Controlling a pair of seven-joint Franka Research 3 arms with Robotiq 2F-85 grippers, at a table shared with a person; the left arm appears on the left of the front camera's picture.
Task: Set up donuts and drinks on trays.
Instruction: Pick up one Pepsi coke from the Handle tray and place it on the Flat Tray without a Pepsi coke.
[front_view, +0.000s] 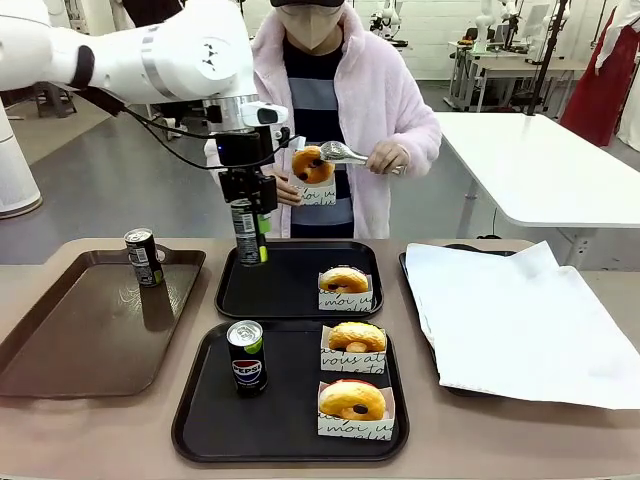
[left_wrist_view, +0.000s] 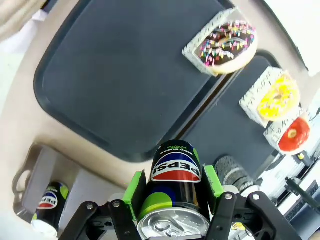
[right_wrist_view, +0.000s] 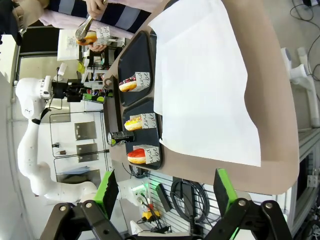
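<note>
My left gripper (left_wrist_view: 172, 200) pinches a Pepsi can (front_view: 248, 235) above the far black tray (front_view: 270, 290), at its 9 o'clock edge. My right gripper (right_wrist_view: 165, 192) stands spread wide. The near tray (front_view: 290, 420) holds a second can (front_view: 246, 357) and two donuts (front_view: 356, 337).

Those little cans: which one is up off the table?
The Pepsi can clamped in the left gripper, hanging over the far black tray. The other two stand on trays.

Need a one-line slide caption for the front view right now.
Left gripper holds a black Pepsi can above the far black square tray.
</note>
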